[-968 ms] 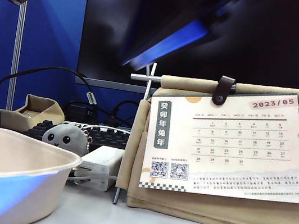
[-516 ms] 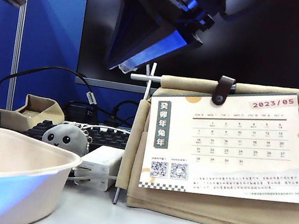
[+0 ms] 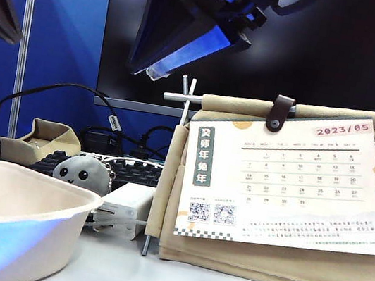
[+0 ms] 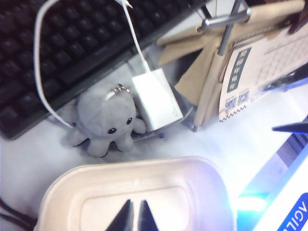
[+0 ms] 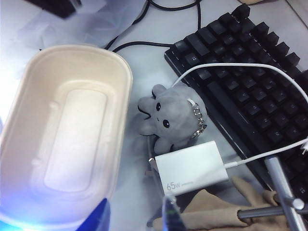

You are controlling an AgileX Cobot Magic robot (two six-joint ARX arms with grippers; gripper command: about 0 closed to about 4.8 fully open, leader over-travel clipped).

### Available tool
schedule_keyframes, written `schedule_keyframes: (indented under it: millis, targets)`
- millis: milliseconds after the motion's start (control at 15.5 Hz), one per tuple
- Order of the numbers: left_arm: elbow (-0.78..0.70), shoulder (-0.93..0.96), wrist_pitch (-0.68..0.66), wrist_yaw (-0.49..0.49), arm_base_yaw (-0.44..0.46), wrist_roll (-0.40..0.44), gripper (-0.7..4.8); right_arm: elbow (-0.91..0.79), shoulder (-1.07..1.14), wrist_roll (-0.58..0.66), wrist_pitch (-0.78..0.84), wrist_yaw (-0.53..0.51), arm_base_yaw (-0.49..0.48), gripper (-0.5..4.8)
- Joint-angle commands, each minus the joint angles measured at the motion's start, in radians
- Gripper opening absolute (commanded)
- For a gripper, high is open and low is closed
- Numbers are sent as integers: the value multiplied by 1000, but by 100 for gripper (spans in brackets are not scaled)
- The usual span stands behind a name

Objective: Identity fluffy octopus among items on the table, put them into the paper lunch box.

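Two grippers aloft: left gripper (image 4: 133, 216) pinched closed over paper lunch box (image 4: 144, 173), right gripper (image 5: 137, 211) partly open near fluffy octopus (image 5: 168, 115)

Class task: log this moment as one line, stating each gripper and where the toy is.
left gripper: shut, above cream paper lunch box | right gripper: open, empty | grey plush octopus: on table beside box

Office desk: keyboard (image 5: 250, 91), desk calendar (image 3: 287, 185), blue partition (image 3: 59, 49).
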Motion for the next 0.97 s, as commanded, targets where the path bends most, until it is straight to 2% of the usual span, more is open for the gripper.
schedule_keyframes:
  millis: [65,194,387,968]
  targets:
    - [2,61,44,80,0,42,40,6,-3,-2,22,0,0,148]
    - [2,108,66,150,0,63,129,6,-3,-2,23,0,1,148]
    - [2,195,144,159,-29,63,133,6,-3,-2,22,0,1,148]
    - [2,345,261,157,-29,63,134,6,-3,-2,22,-3,1,148]
